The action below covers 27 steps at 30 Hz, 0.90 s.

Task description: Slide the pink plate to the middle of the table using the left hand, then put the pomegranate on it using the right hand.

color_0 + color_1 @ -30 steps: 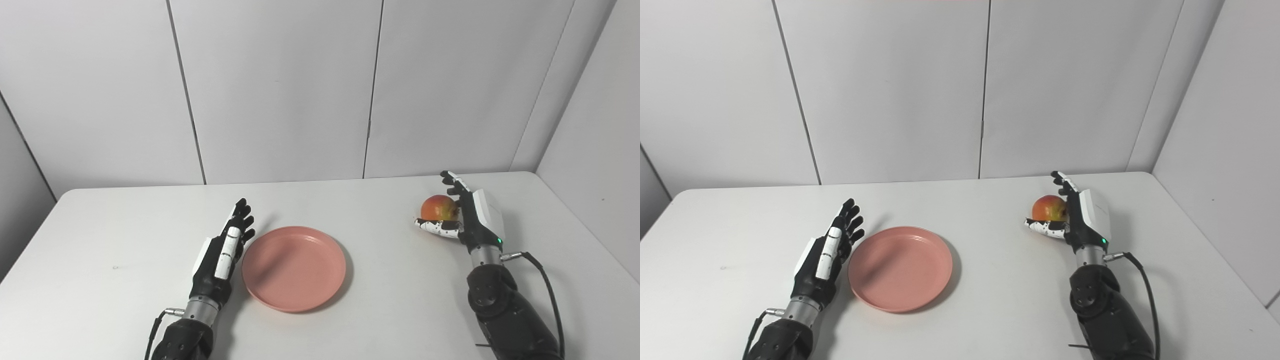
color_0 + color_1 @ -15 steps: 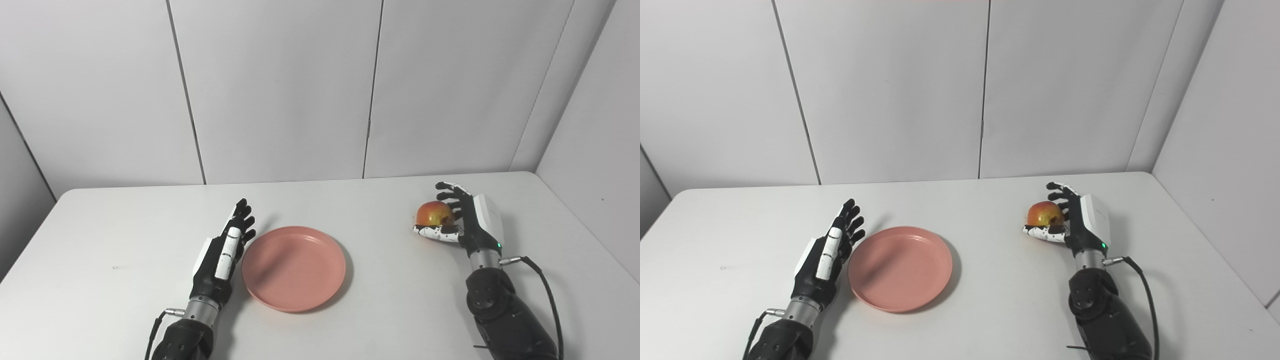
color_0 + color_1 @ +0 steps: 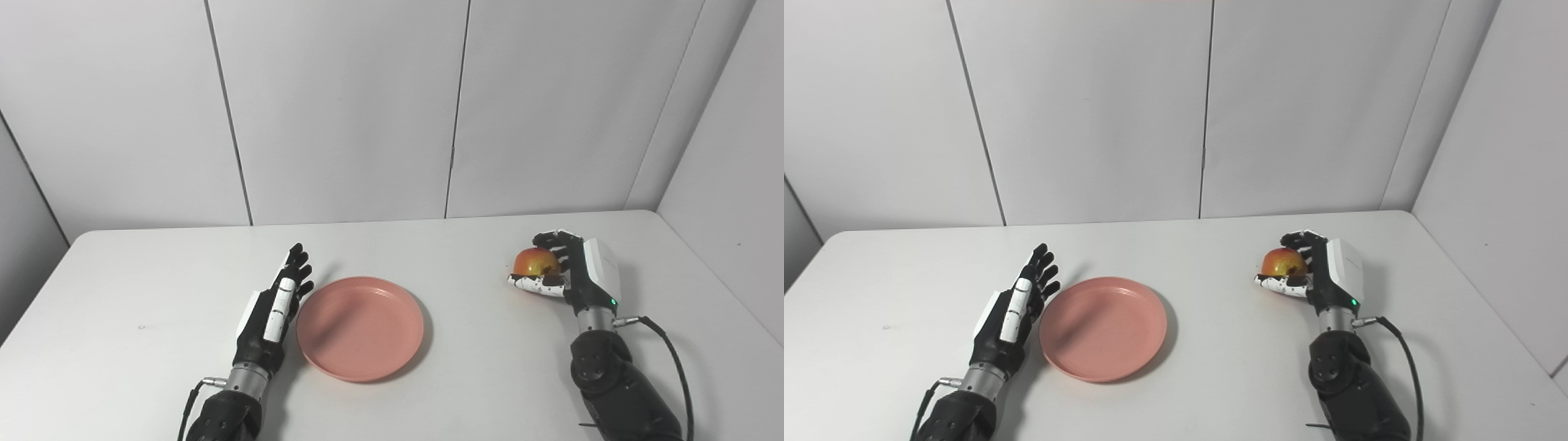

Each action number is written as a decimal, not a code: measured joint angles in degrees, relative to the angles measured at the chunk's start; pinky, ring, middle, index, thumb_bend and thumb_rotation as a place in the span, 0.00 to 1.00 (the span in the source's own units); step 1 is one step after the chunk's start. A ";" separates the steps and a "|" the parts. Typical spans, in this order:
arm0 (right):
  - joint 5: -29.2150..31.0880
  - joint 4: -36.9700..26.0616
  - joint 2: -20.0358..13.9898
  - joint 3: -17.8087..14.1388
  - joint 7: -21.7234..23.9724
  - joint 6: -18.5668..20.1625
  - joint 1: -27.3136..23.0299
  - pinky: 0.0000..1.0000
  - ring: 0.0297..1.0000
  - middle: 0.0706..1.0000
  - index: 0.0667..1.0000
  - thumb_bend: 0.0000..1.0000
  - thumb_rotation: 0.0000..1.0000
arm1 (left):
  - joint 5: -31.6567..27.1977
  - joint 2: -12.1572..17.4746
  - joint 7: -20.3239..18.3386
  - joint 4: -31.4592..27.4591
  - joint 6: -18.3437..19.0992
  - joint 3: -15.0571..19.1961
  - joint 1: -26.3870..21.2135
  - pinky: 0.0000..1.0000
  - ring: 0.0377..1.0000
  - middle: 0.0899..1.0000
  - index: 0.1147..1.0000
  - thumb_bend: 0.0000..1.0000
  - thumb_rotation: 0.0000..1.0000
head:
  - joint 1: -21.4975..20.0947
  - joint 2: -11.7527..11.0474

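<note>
Lab-like test booth: bare white table [image 3: 465,380], plain grey partition panels [image 3: 343,110] on all sides

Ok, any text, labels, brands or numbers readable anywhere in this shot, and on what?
None readable.
Pink plate: plain.
Pomegranate, held in the right robot hand: no sticker visible.
Left robot hand: white panels, unmarked.
Table and wall panels: blank.

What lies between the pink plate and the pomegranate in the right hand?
Nothing: only bare white table separates the pink plate from the pomegranate held in the right hand, clear in both eye views.
</note>
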 measured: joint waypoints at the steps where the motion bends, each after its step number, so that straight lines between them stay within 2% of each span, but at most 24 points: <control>1: 0.13 0.00 0.00 -0.02 -0.15 -0.14 0.00 0.40 0.38 0.44 0.51 0.51 0.00 | 0.10 -0.01 0.01 0.06 -0.08 -0.04 -0.03 0.93 0.98 1.00 1.00 0.57 1.00 | 0.00 0.00; 8: 0.41 -0.74 -0.02 -0.17 -1.26 -3.57 0.12 0.35 0.37 0.44 0.51 0.51 0.00 | 1.60 -0.14 0.41 0.04 -0.10 -0.51 -0.06 0.93 0.97 1.00 0.99 0.58 1.00 | 1.14 -0.09; 15: 1.54 -6.40 -0.17 -0.38 -0.24 -5.57 2.00 0.38 0.39 0.45 0.51 0.51 0.00 | 2.74 -1.34 1.94 -0.20 0.18 -0.77 0.05 0.94 0.98 1.00 0.99 0.60 1.00 | 3.61 -0.44; 27: 4.99 -19.92 0.93 -0.39 7.67 -5.75 5.83 0.38 0.39 0.45 0.51 0.51 0.00 | 5.74 -3.98 4.88 0.00 0.44 -1.96 0.04 0.94 0.98 1.00 0.99 0.58 1.00 | 7.47 0.17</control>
